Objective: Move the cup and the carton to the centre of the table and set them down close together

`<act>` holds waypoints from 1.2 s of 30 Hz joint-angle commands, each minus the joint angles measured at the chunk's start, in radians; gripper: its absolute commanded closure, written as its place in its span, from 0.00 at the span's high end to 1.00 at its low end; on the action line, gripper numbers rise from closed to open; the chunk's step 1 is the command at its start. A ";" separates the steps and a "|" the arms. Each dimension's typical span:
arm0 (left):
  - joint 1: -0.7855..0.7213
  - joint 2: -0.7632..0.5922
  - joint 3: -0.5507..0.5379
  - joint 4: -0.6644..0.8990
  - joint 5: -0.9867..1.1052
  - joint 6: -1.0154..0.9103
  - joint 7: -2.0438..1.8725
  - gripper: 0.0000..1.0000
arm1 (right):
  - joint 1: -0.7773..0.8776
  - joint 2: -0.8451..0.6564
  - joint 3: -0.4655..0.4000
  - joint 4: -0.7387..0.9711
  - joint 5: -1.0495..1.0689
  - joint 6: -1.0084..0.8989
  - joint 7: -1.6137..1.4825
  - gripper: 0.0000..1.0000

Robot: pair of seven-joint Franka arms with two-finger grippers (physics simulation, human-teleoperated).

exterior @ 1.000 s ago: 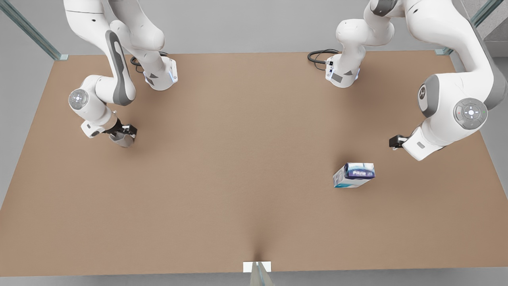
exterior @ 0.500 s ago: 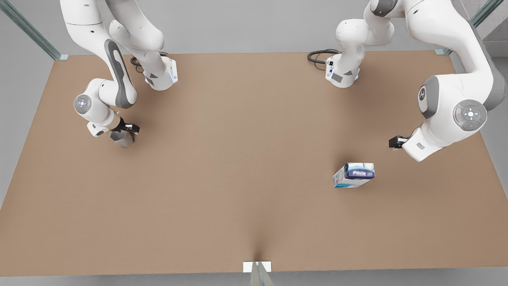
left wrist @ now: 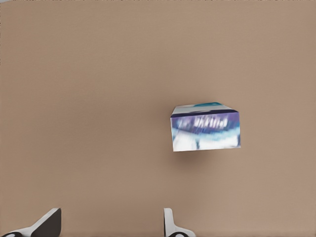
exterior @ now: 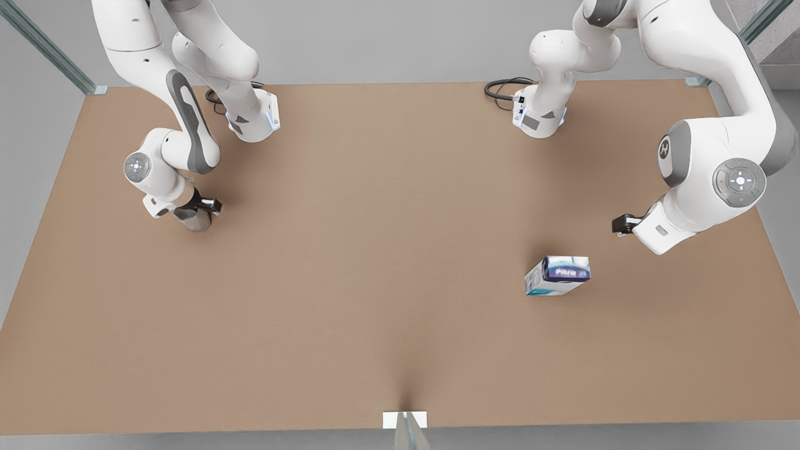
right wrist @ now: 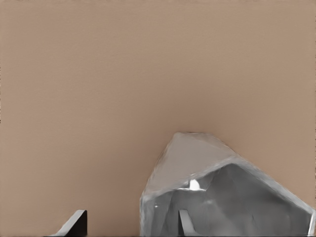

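The grey faceted cup (exterior: 191,220) stands on the brown table (exterior: 375,250) at the front view's left. My right gripper (exterior: 199,211) is right over it. In the right wrist view the cup (right wrist: 222,192) is very near, and the right gripper (right wrist: 129,224) is open, one finger outside the cup's wall and the other showing through it. The white, teal and purple carton (exterior: 558,275) lies at the front view's right. My left gripper (exterior: 625,224) hovers beside and above it, apart from it. In the left wrist view the left gripper (left wrist: 109,224) is open and holds nothing, with the carton (left wrist: 206,126) farther off.
Both arm bases (exterior: 253,119) (exterior: 537,115) stand at the table's far edge with black cables beside them. A small white bracket (exterior: 404,419) sits at the near edge. Bare tabletop lies between the two objects.
The right arm has shifted slightly towards the front view's right and closed in on the cup. The cup, the carton and the left arm have barely moved.
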 commanded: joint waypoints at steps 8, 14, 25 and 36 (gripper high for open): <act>-0.002 -0.002 0.000 0.000 0.000 -0.002 0.000 1.00 | -0.005 0.008 0.001 0.001 -0.017 0.023 0.000 0.21; -0.002 -0.002 0.000 0.000 0.000 -0.003 0.000 1.00 | -0.003 0.008 0.001 0.002 -0.018 0.021 -0.002 0.21; -0.002 -0.005 0.000 0.002 -0.001 -0.003 -0.006 1.00 | 0.020 -0.007 0.007 0.050 -0.021 -0.009 0.002 0.21; 0.002 0.001 0.000 0.002 -0.011 -0.002 -0.014 1.00 | 0.238 0.059 0.010 0.274 -0.003 -0.164 0.178 0.21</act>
